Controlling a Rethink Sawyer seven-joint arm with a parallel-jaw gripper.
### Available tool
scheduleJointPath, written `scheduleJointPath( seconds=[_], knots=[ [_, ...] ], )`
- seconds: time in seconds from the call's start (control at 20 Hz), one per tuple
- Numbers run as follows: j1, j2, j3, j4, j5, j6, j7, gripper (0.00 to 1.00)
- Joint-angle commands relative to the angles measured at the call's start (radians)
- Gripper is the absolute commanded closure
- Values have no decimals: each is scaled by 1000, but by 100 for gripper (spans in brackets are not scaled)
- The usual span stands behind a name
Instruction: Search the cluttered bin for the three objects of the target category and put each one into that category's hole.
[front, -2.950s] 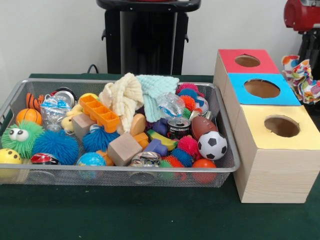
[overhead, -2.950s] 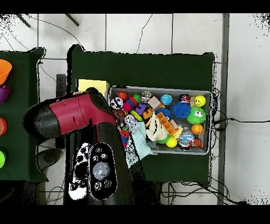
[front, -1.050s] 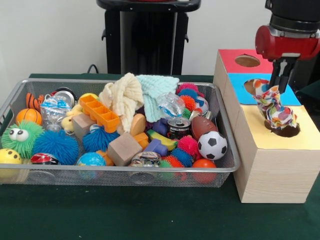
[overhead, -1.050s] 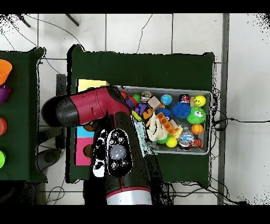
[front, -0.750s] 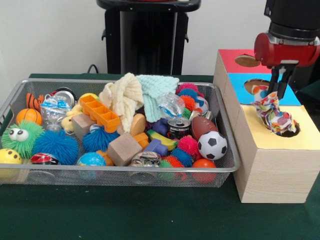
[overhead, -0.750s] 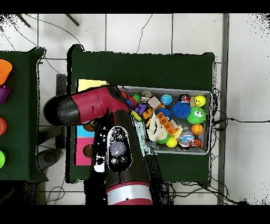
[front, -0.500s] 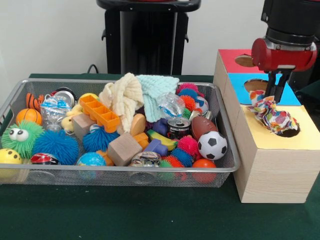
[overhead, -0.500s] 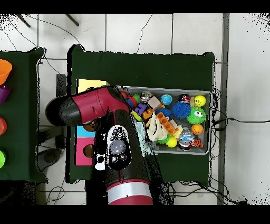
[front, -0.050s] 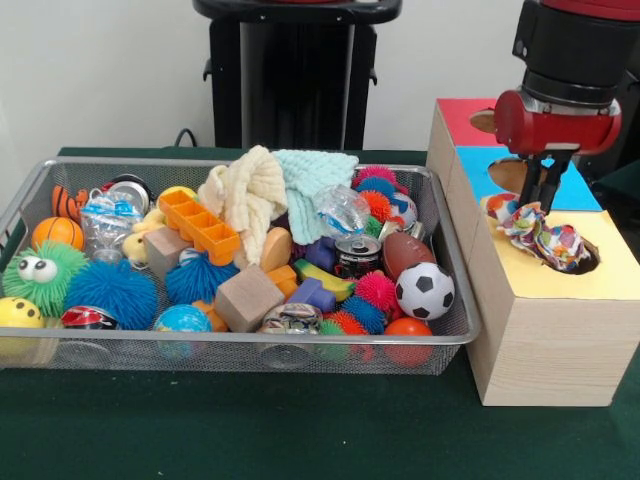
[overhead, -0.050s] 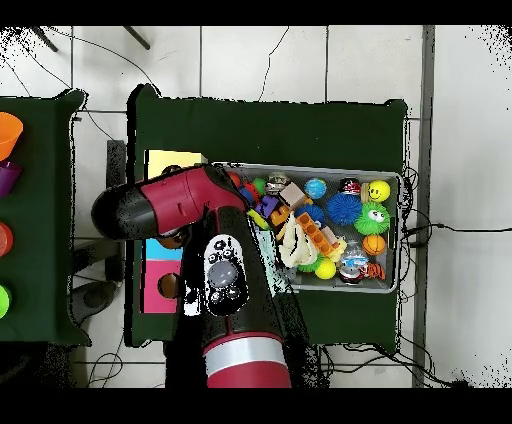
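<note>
1. Green cloth covers the counter (front, -0.050s: 250, 430), with a pale wall behind it.
2. A wire mesh bin (front, -0.050s: 240, 350) sits toward the counter's left edge in the front view, heaped with toys: a cream cloth (front, -0.050s: 245, 195), a mint cloth (front, -0.050s: 310, 175), a soccer ball (front, -0.050s: 424, 290), a wooden block (front, -0.050s: 248, 297) and an orange tray (front, -0.050s: 198, 225).
3. Just beside the bin's right end stands a wooden box (front, -0.050s: 540, 340) with red, blue and yellow tops, each with a hole.
4. The claw (front, -0.050s: 538, 200) hangs over the yellow top, its tips at a multicoloured cloth (front, -0.050s: 540, 235).
5. That cloth lies partly in the yellow hole (front, -0.050s: 585, 262), partly draped toward the blue top.
6. Whether the claw is clamped on the cloth or apart, I cannot tell.
7. From overhead, the red arm (overhead, -0.050s: 175, 210) hides the hole.
</note>
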Motion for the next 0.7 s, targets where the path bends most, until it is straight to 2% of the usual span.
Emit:
scheduleJointPath(
  seconds=[0.05, 0.25, 0.7],
  knots=[
    [-8, 62, 47, -46, -48, -42, -9, 100],
    [-27, 74, 100, -54, -22, -41, -49, 100],
    [-10, 89, 109, -99, -21, -2, -39, 100]
  ],
)
